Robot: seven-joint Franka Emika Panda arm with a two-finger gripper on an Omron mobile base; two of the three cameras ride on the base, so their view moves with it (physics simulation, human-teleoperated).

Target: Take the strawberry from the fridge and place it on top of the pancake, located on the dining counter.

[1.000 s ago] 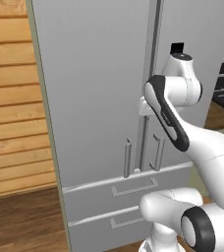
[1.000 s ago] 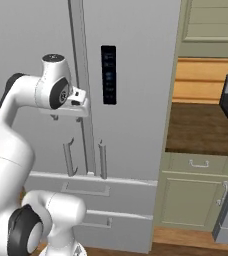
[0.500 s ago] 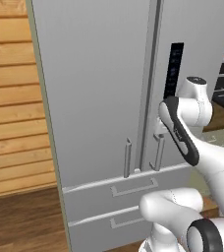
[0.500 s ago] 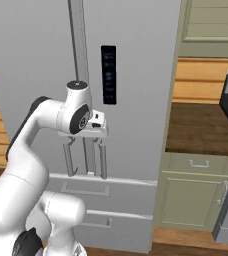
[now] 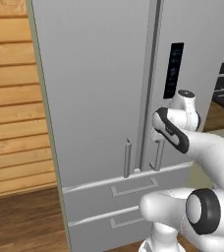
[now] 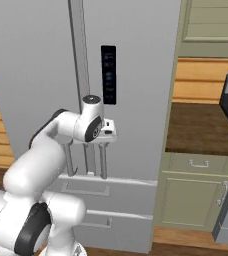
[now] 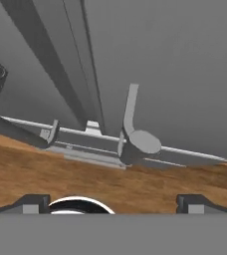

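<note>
gripper (image 7: 113, 201): we see its jaws spread wide, holding nothing
handle (image 6: 103, 160): vertical bar on the right door, just ahead of the gripper, long axis upright
fridge (image 5: 94, 98): both doors closed
strawberry: we judge it is inside, behind the doors
next: we guess closing on the handle

Lt-grey fridge (image 5: 99, 88), blk panel (image 6: 108, 75), sage cabinets (image 6: 196, 192).
</note>
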